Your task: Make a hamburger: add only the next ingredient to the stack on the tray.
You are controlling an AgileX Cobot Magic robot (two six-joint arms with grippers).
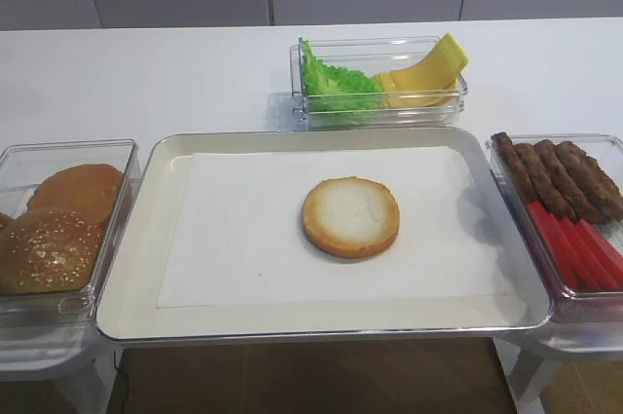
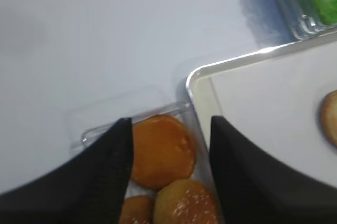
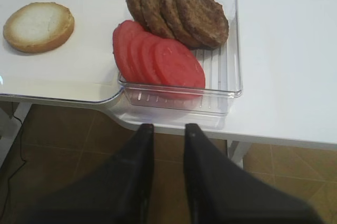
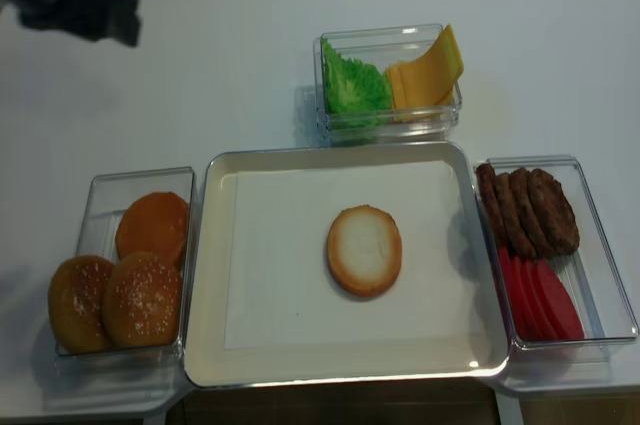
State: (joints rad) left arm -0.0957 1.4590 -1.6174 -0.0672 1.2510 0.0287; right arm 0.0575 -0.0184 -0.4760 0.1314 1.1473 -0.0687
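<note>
The left gripper (image 2: 168, 129) hangs spread and empty above the clear plastic bin's plain brown domed bun (image 2: 160, 153); the right gripper (image 3: 168, 132), narrowly parted, holds nothing.

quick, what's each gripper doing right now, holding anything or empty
Left gripper: open, holding nothing, hovering over the bun bin.
Right gripper: open, empty, hanging short of the bin of tomato slices and patties.

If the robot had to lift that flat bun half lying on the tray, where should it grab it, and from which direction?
Probably from straight above, jaws astride the bun half, pinching opposite points of its golden rim. It lies flat, pale face up, alone on the white paper of the tray, so the rim is free all round and nothing sticks up to grab.
</note>
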